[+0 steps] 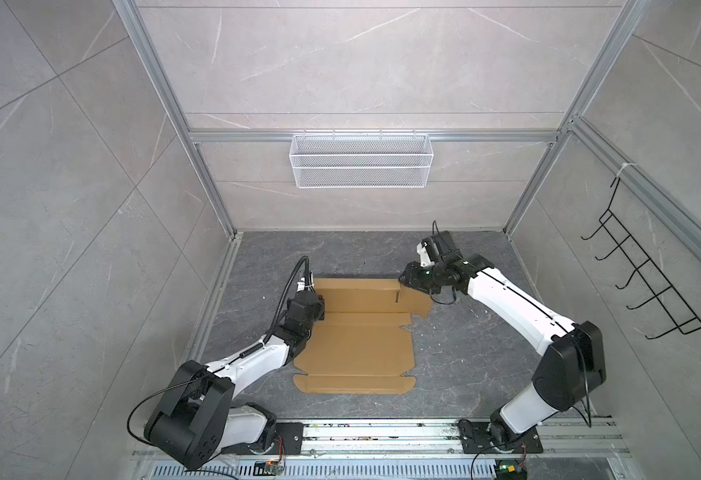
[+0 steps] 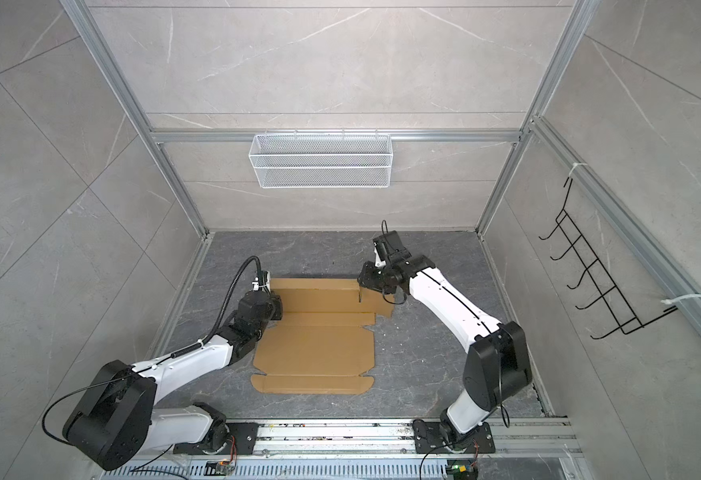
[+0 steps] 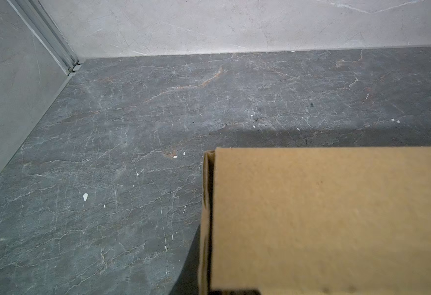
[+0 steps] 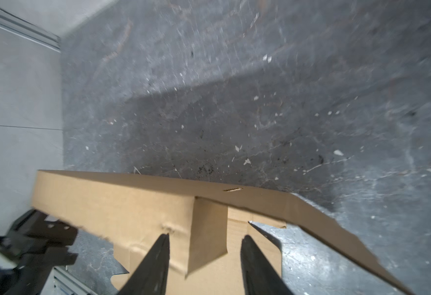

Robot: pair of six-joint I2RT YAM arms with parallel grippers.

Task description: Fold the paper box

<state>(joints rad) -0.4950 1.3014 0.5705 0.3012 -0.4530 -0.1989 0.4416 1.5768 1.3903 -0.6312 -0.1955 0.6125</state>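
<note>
Both top views: paper box (image 1: 357, 349) (image 2: 315, 349) flat on table (image 1: 465, 353), long axis near-to-far, far strip raised. Left gripper (image 1: 319, 309) reaches its left edge; right gripper (image 1: 402, 280) its far-right corner.
Left wrist: cardboard only; pincer closed, grip unseen.
Right wrist: fingers (image 4: 155, 260) parted astride upright flap (image 4: 209, 229).

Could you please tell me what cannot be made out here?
- Left gripper fingertips: hidden beneath its own wrist in both top views; the left wrist view shows the paper box, no fingers.
- Far part of box's left edge: covered by the left arm in both top views.
- Right gripper contact with the box: right wrist view blurred.
</note>
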